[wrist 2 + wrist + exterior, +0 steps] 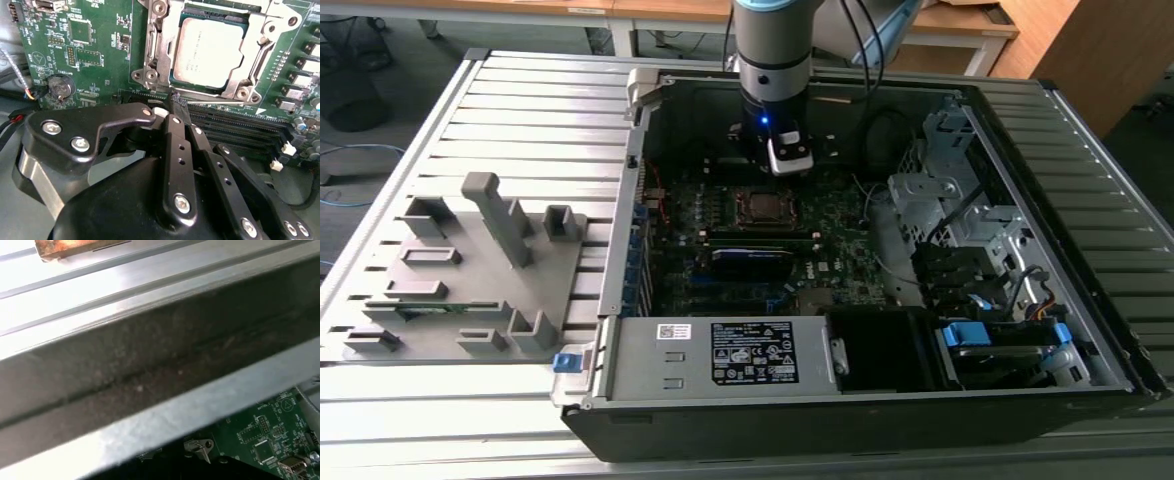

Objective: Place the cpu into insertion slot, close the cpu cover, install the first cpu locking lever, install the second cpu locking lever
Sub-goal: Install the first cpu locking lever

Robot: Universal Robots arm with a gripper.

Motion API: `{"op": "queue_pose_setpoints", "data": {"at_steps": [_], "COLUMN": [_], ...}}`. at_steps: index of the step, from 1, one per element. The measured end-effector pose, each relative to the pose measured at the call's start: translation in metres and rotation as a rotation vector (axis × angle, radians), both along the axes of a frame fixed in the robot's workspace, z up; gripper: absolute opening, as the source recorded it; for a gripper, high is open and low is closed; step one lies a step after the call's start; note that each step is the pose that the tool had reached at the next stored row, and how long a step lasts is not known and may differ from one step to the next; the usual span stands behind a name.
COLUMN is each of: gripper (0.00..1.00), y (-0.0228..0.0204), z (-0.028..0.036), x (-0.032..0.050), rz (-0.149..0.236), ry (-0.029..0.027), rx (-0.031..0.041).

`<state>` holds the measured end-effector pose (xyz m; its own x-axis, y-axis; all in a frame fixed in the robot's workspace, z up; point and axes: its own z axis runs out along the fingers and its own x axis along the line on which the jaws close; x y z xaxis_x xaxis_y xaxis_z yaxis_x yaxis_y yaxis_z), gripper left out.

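Gripper point(787, 165) sits low inside the open PC case point(616, 250), hanging off the arm point(774, 50) just behind the socket area in the exterior view. In the second wrist view the gripper point(179, 107) has its two black fingers point(175, 150) brought together at the tips, no gap visible btwn them. The tips are right beside the end of a thin silver lever point(225, 104) running along the near edge of the socket. They don't pinch it, can't tell if they touch it.

Cpu point(207, 47) lies flat in the insertion slot point(215, 13), grey top facing up. Cpu cover point(252, 32) is down over it, frame around the chip's edges, chip showing thru the window.

Memory slots point(240, 127) run parallel just beside that lever, on the green board point(100, 50). Round coin battery point(60, 87) sits on the board, well apart from the socket.

Exterior view: grey power supply box point(720, 352) at the case's near edge, and a grey parts tray point(454, 270) on the slatted table point(520, 90) to the exterior view's left of the case.

First wrist view: a metal case wall point(150, 365) w/ a corner of board point(270, 435).
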<state>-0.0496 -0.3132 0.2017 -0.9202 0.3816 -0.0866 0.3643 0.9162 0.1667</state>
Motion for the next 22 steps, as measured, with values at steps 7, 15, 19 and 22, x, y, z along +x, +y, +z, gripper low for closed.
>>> {"op": "queue_pose_setpoints", "data": {"at_steps": [7,15,19,22], "gripper": [0.11,0.11,0.11,0.11], "y": [-0.0015,-0.0049,-0.0050,-0.0050], "z": [0.0012,0.0012,0.0058,0.0100], "x": [0.0000,0.0000,0.0000,0.0000], "rz": [0.000,0.000,0.000,0.000], "ry": [0.0000,-0.0016,-0.0016,-0.0015], "rx": [0.0635,0.0693,0.0711,0.0724]}}
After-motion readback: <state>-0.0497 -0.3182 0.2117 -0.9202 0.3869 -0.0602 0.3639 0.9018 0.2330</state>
